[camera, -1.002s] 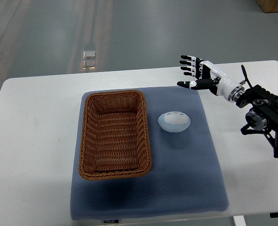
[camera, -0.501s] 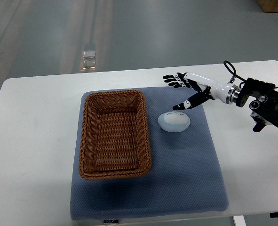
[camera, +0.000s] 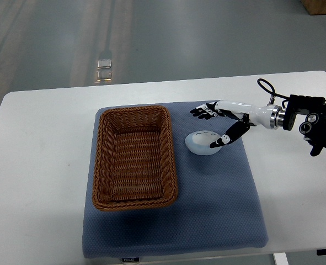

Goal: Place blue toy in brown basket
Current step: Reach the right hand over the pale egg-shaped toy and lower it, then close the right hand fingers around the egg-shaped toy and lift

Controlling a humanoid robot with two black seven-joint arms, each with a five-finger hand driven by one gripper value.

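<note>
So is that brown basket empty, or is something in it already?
Empty: only bare weave shows inside the basket. The blue toy lies outside, on the mat beside it.

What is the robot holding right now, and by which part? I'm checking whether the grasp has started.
Nothing yet: the right hand is open around the blue toy, not closed on it.

A white rounded-corner desk (camera: 41, 165) is set on a smooth grey floor (camera: 163, 38), on which pale streaks of light are reflected. A small shiny square floor plate (camera: 104, 68) is seen beyond the desk, and a brown box corner (camera: 321, 6) at upper right.
</note>
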